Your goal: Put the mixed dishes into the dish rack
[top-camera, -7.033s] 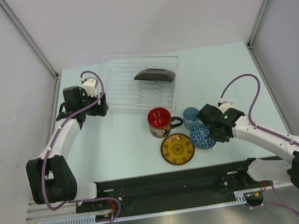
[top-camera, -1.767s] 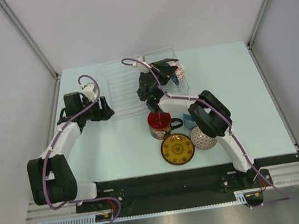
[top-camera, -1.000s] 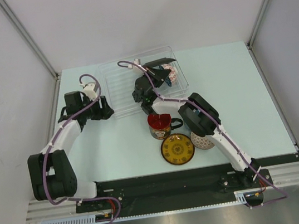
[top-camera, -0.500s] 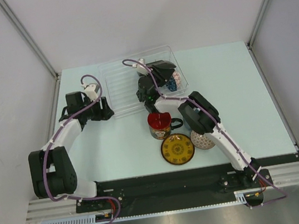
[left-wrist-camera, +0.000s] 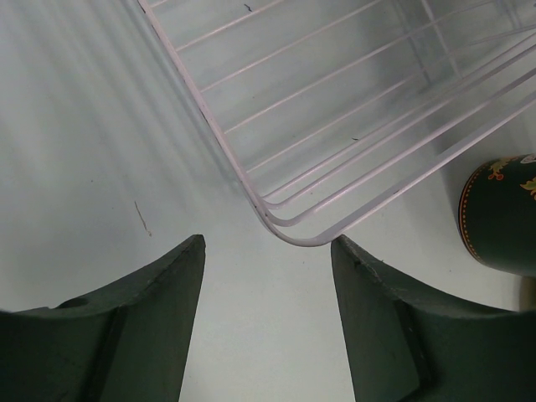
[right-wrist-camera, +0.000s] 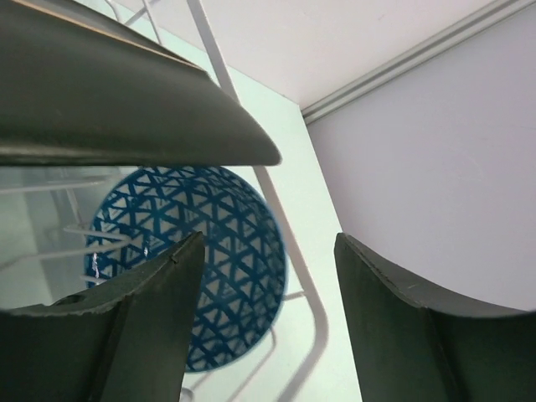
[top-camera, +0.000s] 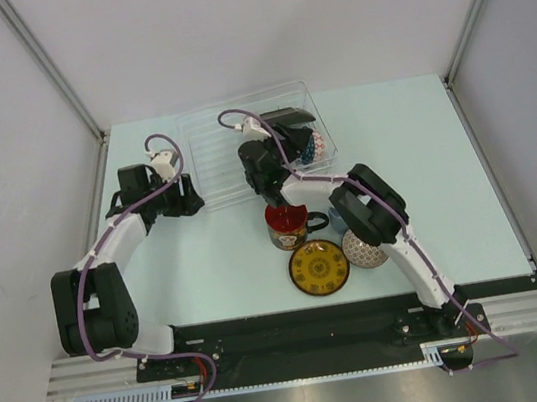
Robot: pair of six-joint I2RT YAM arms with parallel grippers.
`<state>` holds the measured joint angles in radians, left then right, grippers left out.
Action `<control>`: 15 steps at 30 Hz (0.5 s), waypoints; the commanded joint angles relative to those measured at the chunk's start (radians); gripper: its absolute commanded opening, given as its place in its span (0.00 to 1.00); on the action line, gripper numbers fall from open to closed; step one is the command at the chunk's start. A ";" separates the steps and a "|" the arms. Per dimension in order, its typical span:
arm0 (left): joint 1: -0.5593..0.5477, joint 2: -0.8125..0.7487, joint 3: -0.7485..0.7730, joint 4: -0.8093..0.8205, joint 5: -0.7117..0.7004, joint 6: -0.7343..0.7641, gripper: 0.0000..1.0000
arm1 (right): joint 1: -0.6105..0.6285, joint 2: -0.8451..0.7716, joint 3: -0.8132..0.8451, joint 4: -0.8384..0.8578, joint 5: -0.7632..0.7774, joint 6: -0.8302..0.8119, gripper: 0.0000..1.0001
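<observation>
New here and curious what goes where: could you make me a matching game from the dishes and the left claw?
1 red mug with black handle
2 left gripper
3 blue-white patterned bowl
4 yellow patterned round saucer

A inside the clear plastic dish rack
B on the table, nearest the arm bases
C on the table, just before the rack
D open, at a corner of the rack

Pairs: 1-C, 2-D, 3-A, 4-B

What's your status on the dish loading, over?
Left pincer open, empty; right pincer open over rack. Bowl in rack by plate. Mug, saucer not yet loaded. No obstruction seen.
</observation>
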<state>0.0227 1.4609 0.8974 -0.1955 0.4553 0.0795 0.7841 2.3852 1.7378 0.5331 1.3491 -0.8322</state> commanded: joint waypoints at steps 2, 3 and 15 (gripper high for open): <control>0.003 -0.007 0.001 0.018 0.005 0.019 0.66 | 0.035 -0.205 -0.029 -0.088 -0.007 0.151 0.69; 0.003 -0.008 0.003 0.018 0.005 0.019 0.67 | 0.037 -0.231 -0.026 -0.131 -0.010 0.212 0.69; 0.003 -0.001 0.027 0.024 0.013 -0.012 0.67 | -0.091 -0.501 0.100 -1.237 -0.465 1.067 0.26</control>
<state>0.0227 1.4609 0.8974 -0.1955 0.4553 0.0792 0.7780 1.9591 1.8221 -0.3290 1.1023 -0.1043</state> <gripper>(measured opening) 0.666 0.389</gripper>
